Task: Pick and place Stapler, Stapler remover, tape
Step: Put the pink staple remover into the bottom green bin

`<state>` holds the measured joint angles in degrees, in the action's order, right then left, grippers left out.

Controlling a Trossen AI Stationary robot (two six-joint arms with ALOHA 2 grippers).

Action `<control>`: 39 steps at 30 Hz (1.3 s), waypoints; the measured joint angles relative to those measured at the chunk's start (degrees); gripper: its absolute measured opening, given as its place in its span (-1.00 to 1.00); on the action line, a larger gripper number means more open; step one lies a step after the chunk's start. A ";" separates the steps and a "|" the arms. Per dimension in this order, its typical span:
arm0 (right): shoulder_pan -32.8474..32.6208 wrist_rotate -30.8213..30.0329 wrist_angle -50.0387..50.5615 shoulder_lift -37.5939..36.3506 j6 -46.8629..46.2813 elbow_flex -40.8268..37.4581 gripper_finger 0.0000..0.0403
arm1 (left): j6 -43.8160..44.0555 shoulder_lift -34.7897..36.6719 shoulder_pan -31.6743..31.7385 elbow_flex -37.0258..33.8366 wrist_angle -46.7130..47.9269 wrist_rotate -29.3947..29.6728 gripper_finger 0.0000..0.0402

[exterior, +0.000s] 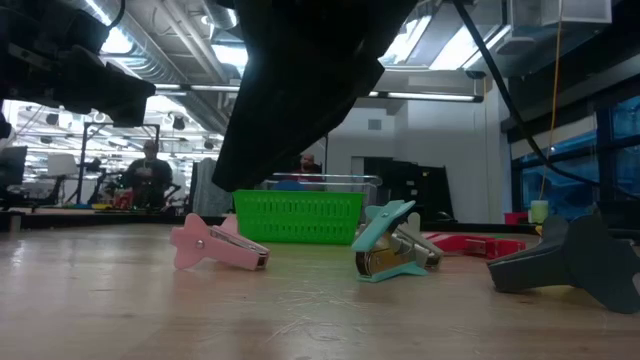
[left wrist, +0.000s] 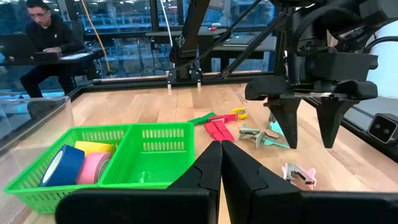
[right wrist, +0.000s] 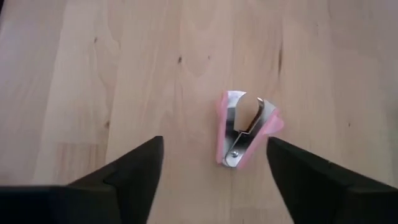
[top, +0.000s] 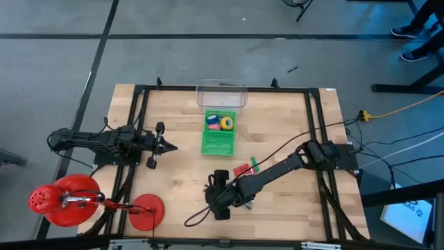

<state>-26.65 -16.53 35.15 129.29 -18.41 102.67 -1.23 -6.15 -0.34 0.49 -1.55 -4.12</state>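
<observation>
Closest to the low camera I see bare wooden counter [exterior: 300,320], and beyond it my landmark, the green basket [top: 218,142], which stands in the middle of the counter. Going left to right from there: my left tool [top: 165,146] waits well to the left of the basket, pointing at it, with its fingers [left wrist: 205,171] pressed together and holding nothing. In the basket's far compartment lie the tape rolls, blue tape [left wrist: 62,167], yellow tape [left wrist: 93,148] and pink tape [left wrist: 93,168], touching one another; the near compartment holds no roll. A clear plastic bin [top: 222,95] stands just behind the basket. Straight in front of the basket, my right tool [top: 220,187] hangs over the counter with its fingers [right wrist: 134,165] spread wide and empty. Directly below and between them lies a pink staple remover [right wrist: 244,129], flat on the wood and untouched. Near it, still in front of the basket, a teal staple remover [exterior: 392,243] rests on the counter. Farther right of the basket's front corner lies a red stapler [top: 241,169] with a green stapler [left wrist: 202,118] just beside it.
</observation>
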 joint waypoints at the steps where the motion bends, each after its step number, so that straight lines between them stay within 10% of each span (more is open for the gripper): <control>1: 0.00 -0.53 0.02 0.00 -0.91 0.00 0.49 | 0.00 0.01 0.00 0.00 -0.01 0.00 -0.98; 7: 0.26 -7.77 -0.34 0.26 -9.91 0.02 0.62 | 0.00 0.00 0.00 0.00 -0.02 0.00 -0.97; 31: 3.03 -2.69 -3.31 6.67 -9.61 0.26 0.61 | 0.00 -0.27 0.00 0.00 -0.04 0.00 -0.98; 39: 3.56 -1.54 -3.99 6.78 -9.24 0.24 0.26 | 0.00 -0.26 0.00 0.00 -0.02 0.00 -0.96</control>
<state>-23.09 -18.07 31.16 136.07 -27.66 102.91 -1.23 -6.42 -0.34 0.49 -1.56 -4.12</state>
